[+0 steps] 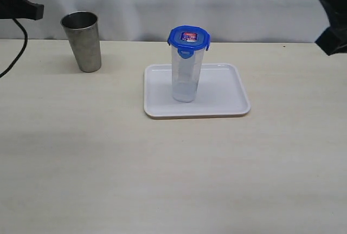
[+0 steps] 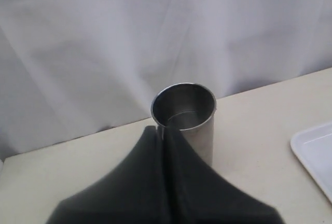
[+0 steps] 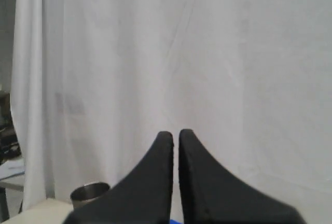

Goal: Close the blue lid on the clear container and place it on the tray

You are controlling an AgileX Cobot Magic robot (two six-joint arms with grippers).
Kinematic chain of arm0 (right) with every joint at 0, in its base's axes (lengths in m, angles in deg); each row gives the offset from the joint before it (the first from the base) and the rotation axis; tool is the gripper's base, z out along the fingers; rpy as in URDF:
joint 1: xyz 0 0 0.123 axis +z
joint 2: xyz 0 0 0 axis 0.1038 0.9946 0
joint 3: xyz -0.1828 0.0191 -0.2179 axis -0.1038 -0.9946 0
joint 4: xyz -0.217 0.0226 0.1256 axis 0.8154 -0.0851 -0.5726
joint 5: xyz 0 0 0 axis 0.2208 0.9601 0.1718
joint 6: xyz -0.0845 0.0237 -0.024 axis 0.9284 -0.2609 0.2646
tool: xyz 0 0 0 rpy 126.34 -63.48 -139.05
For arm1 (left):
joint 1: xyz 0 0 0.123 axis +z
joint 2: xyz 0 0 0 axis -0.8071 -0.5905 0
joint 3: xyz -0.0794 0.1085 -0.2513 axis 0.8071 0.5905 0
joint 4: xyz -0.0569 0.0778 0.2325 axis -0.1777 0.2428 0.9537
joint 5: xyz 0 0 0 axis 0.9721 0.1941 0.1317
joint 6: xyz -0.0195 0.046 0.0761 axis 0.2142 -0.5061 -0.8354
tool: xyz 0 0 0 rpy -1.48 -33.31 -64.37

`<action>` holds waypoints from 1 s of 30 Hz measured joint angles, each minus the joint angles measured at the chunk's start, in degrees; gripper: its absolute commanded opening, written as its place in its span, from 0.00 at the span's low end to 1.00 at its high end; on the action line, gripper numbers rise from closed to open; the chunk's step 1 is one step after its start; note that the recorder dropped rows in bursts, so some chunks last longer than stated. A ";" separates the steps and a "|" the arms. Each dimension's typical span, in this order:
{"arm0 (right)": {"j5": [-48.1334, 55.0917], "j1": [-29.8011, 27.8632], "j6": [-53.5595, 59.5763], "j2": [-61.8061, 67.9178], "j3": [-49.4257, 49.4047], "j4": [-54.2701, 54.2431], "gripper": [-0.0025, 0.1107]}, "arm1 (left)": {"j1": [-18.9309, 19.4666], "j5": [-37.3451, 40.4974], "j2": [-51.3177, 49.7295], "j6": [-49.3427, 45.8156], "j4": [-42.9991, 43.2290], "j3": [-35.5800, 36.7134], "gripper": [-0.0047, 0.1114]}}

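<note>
The clear container [image 1: 185, 74] stands upright on the white tray [image 1: 222, 90], left of the tray's middle. The blue lid [image 1: 188, 38] sits on top of it, red-and-white label up, a flap folded down at the front. Both arms are raised and pulled back: the left one shows as a dark shape at the exterior view's upper left edge, the right one at its upper right corner. My left gripper [image 2: 165, 129] is shut and empty, pointing toward the steel cup. My right gripper [image 3: 175, 135] is shut with nothing in it, held high in front of the white curtain.
A grey steel cup [image 1: 82, 41] stands at the back left of the table, also in the left wrist view as the cup [image 2: 187, 115]. A corner of the tray [image 2: 314, 151] shows there too. A white curtain hangs behind the table. A black cable [image 1: 16, 50] hangs at the left.
</note>
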 measured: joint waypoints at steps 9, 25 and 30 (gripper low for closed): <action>4.27 0.00 1.07 -19.46 -7.30 -5.02 0.06 | 0.00 -0.27 12.16 1.77 -0.42 5.21 0.04; 25.62 0.00 1.32 -47.47 -8.51 -7.12 0.06 | 0.10 -4.64 40.42 6.30 -1.78 18.35 0.04; 26.76 0.00 1.32 -50.70 -8.62 -7.25 0.06 | 0.10 -11.14 49.82 6.30 -2.14 21.39 0.04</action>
